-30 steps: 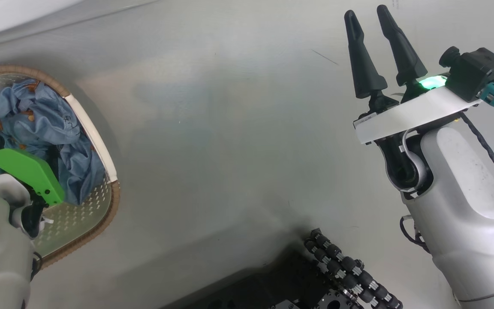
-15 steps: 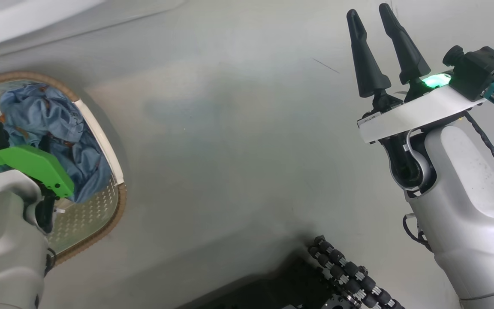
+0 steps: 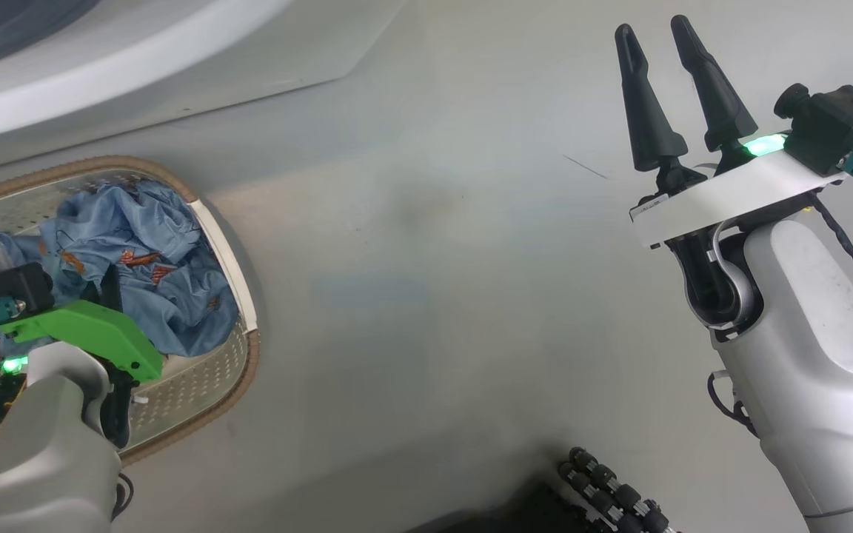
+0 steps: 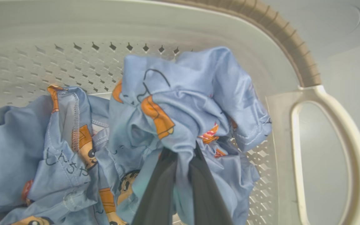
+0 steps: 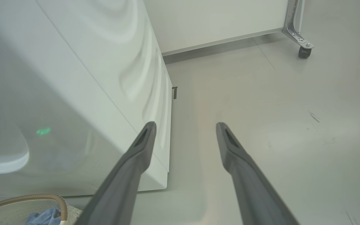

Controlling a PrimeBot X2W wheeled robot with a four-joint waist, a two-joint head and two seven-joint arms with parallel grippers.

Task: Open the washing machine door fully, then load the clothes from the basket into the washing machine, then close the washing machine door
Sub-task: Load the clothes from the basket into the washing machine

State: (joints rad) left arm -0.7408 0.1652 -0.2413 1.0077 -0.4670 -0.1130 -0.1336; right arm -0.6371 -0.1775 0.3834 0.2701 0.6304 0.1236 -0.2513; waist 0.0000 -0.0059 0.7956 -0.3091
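The left gripper (image 4: 181, 153) is down inside the basket (image 4: 292, 53), its two dark fingers pinched together on a fold of the clothes (image 4: 173, 93), with blue cloth bunched up around and above the tips. The clothes are a crumpled heap with no clear long axis. The pinched clump stands highest at the end by the white handle (image 4: 333, 103), and the rest trails away low across the perforated bottom, so a lift would likely draw it out lengthwise, hanging below the fingers. In the head view the basket sits on the floor (image 3: 434, 296) at the robot's left. Its handle end points toward the middle, so its long axis seems to run crosswise in front of the robot. The left arm is plainly the nearer one. The right gripper (image 3: 651, 29) is well apart on the other side, over bare floor, with its fingers spread and nothing between them. Beyond the basket, up and away from the robot, is the white washing machine (image 3: 101, 66), its curved front just past the basket's far rim. The move ahead looks to be up out of the basket and forward toward that front. Whether the door stands fully open cannot be told from here.
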